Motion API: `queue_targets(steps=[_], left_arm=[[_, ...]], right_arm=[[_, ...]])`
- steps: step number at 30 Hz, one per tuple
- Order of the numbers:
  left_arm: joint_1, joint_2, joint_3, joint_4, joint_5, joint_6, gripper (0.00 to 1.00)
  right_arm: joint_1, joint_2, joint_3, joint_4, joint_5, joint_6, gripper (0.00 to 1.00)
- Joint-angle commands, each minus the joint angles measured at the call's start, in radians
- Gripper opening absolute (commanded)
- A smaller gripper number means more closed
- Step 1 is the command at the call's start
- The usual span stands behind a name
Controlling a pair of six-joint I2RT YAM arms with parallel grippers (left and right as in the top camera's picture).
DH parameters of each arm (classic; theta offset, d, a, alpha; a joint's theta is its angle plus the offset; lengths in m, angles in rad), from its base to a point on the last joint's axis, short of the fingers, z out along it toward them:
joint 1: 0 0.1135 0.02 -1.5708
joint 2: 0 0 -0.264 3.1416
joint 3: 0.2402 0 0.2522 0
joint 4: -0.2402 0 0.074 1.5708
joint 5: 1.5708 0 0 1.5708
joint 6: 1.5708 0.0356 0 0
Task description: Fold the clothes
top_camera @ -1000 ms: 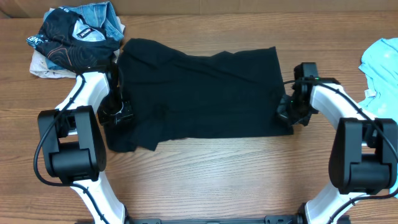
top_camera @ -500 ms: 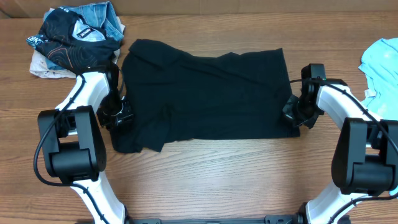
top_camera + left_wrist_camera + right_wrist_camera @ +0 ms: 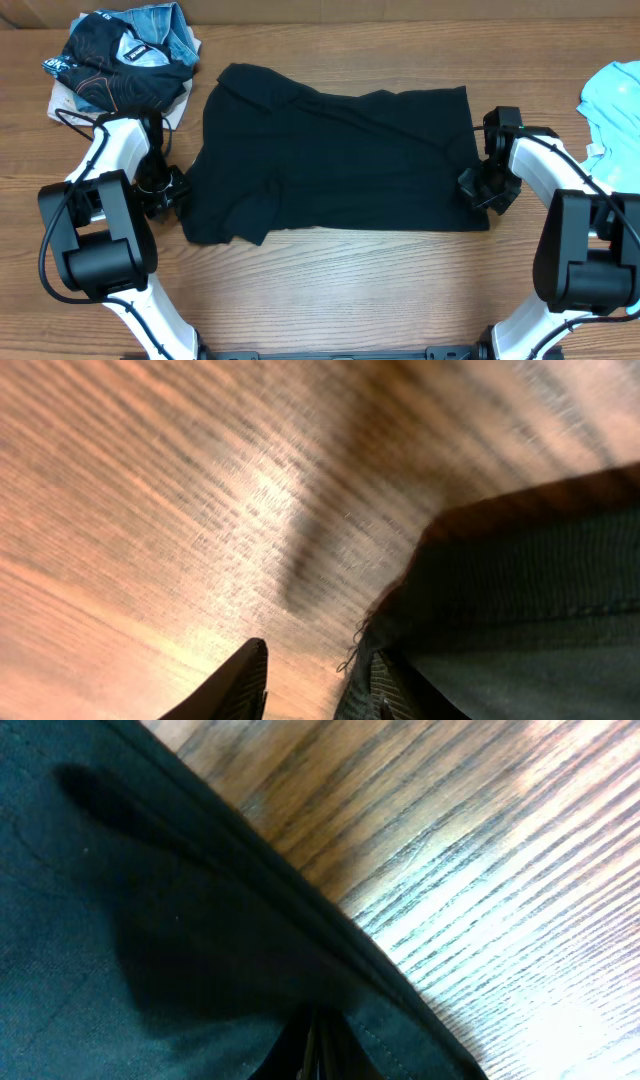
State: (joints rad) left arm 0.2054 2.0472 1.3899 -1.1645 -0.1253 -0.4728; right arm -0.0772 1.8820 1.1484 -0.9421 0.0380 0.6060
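The large black shirt (image 3: 340, 160) lies spread flat across the middle of the table. My left gripper (image 3: 160, 190) sits on bare wood just left of the shirt's left edge. In the left wrist view its fingers (image 3: 315, 685) are open, with wood between them and the shirt's hem (image 3: 520, 590) beside the right finger. My right gripper (image 3: 487, 190) is at the shirt's front right corner. In the right wrist view it (image 3: 315, 1050) is shut on the black fabric (image 3: 150, 920). A light blue T-shirt (image 3: 615, 100) lies at the table's right edge.
A pile of dark and pale garments (image 3: 120, 55) lies at the back left corner. Bare wooden table (image 3: 340, 290) runs along the front between the two arm bases.
The black shirt has slid to the right with my right gripper pulling its edge. My left gripper has moved left onto bare wood.
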Motion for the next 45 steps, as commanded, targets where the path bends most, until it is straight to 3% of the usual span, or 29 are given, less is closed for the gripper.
queue_targets(steps=[1,3,5,9,13,15,18,26,29,34,45], left_arm=[[-0.008,0.011,0.057,-0.037,-0.031,-0.021,0.40],[-0.016,0.011,0.108,-0.085,-0.032,-0.021,0.41],[-0.026,0.008,0.173,-0.135,-0.032,-0.020,0.41],[-0.054,-0.021,0.308,-0.207,-0.036,-0.013,0.47],[-0.083,-0.072,0.398,-0.246,-0.018,-0.011,0.58],[-0.100,-0.106,0.408,-0.257,0.034,0.043,0.72],[-0.143,-0.147,0.408,-0.280,0.121,0.153,0.80],[-0.416,-0.165,0.408,-0.299,0.072,0.240,0.87],[-0.549,-0.164,0.407,-0.296,-0.052,0.154,0.99],[-0.713,-0.146,0.393,-0.293,-0.177,0.039,1.00],[-0.736,-0.044,0.238,-0.235,-0.171,-0.150,0.96]], right_arm=[[-0.012,-0.009,0.005,-0.019,0.066,0.016,0.04],[-0.012,-0.027,0.035,-0.042,0.066,0.008,0.04],[-0.012,-0.048,0.078,-0.068,0.039,-0.044,0.18],[-0.012,-0.086,0.186,-0.144,-0.050,-0.132,0.64],[-0.002,-0.129,0.282,-0.206,-0.215,-0.236,0.76],[0.010,-0.151,0.312,-0.216,-0.287,-0.272,0.80],[0.022,-0.176,0.325,-0.202,-0.332,-0.274,1.00],[0.021,-0.177,0.325,-0.138,-0.332,-0.269,1.00],[0.020,-0.177,0.325,-0.136,-0.328,-0.270,1.00],[0.020,-0.177,0.325,-0.136,-0.328,-0.270,1.00],[0.020,-0.177,0.325,-0.125,-0.328,-0.270,1.00]])
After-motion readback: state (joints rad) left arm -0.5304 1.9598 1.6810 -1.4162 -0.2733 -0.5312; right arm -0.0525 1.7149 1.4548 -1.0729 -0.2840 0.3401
